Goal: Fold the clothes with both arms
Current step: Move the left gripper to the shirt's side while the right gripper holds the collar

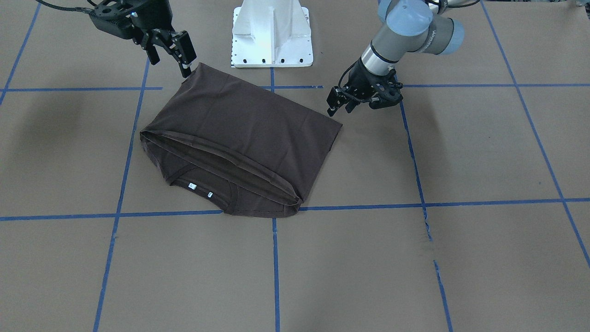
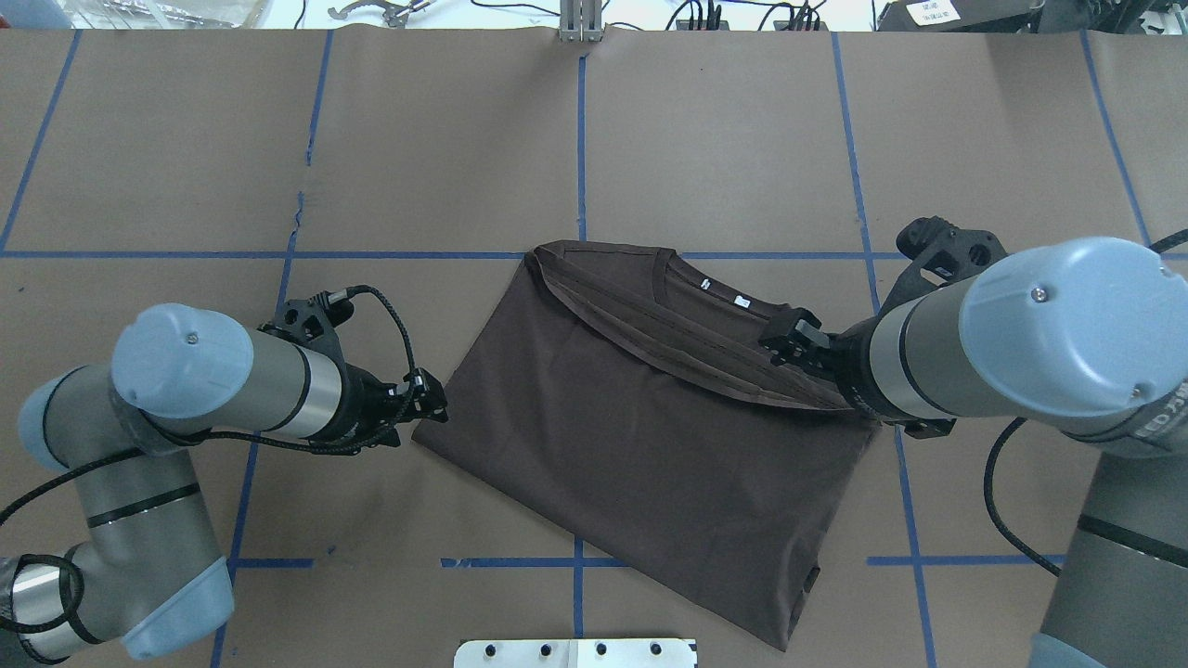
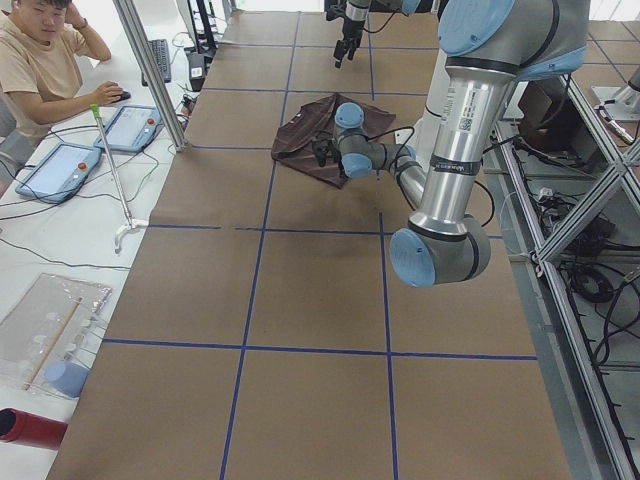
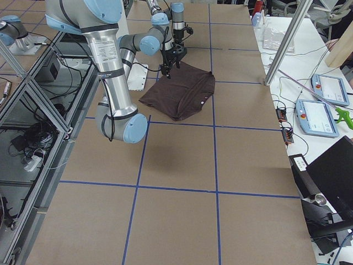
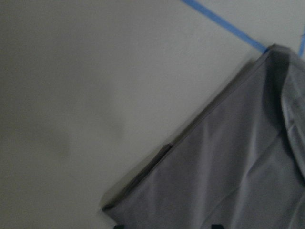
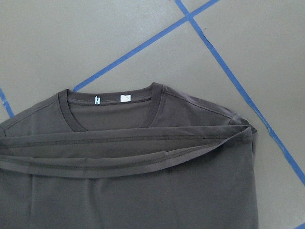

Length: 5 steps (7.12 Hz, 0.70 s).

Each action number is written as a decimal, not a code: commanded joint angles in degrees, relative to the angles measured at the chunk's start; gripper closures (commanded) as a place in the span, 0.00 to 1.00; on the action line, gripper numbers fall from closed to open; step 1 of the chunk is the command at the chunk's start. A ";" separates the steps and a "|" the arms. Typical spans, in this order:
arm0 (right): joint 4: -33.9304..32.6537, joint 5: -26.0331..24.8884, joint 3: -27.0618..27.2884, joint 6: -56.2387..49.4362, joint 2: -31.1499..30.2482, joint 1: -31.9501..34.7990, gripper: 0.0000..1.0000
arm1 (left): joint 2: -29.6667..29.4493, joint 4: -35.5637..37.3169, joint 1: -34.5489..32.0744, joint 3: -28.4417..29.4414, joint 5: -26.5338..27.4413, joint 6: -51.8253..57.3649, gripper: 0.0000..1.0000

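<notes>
The dark brown T-shirt (image 1: 244,124) lies folded on the brown table, its collar and two white neck labels (image 1: 192,186) on the side away from me. It also shows in the overhead view (image 2: 640,436), the right wrist view (image 6: 124,191) and the left wrist view (image 5: 238,167). My left gripper (image 1: 339,110) is open and empty, low beside the shirt's corner on my left (image 2: 434,406). My right gripper (image 1: 170,64) is open and empty, raised over the shirt's edge on my right (image 2: 789,336).
The white pedestal base (image 1: 272,32) stands at my edge of the table behind the shirt. Blue tape lines (image 1: 274,258) cross the brown table. An operator (image 3: 40,60) sits with tablets (image 3: 130,125) beyond the far edge.
</notes>
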 commanded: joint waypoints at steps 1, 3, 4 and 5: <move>1.47 0.05 -2.11 -1.87 0.29 0.87 0.00 | -2.60 5.89 1.75 1.00 2.99 -0.30 0.33; 1.47 -0.04 -3.52 -1.96 0.20 0.87 0.00 | -6.12 5.91 1.75 6.61 4.67 -0.04 0.34; 1.47 -0.13 -3.70 -1.96 0.29 0.87 0.00 | -5.44 6.00 1.75 6.37 4.67 -0.04 0.34; 1.47 -0.22 -3.79 -1.96 0.29 0.87 0.00 | -5.25 7.30 1.84 6.11 4.67 -0.04 0.35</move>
